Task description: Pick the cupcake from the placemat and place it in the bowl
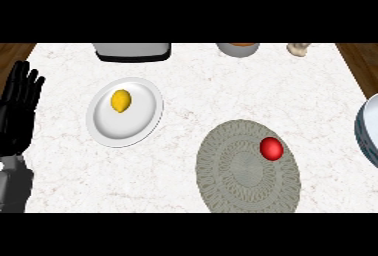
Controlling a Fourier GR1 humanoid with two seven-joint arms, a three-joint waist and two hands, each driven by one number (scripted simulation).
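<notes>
Though beside placemat [248, 170], lemon plate [124, 112] apart.

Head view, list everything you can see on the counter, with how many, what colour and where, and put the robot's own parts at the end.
counter: one, white marbled, fills the view
placemat: one, grey woven, round, lower middle
red object: one, red, round, on the placemat's upper right part
plate: one, white, left of centre
yellow object: one, yellow, on the plate
appliance: one, grey and black, top edge, left of middle, cut off
small bowl: one, grey with orange inside, top edge, cut off
pale object: one, beige, top right, cut off
large bowl: one, white and blue-grey, right edge, mostly cut off
left hand: one, black, open, resting at the left edge, fingers up
right hand: not in view
</notes>
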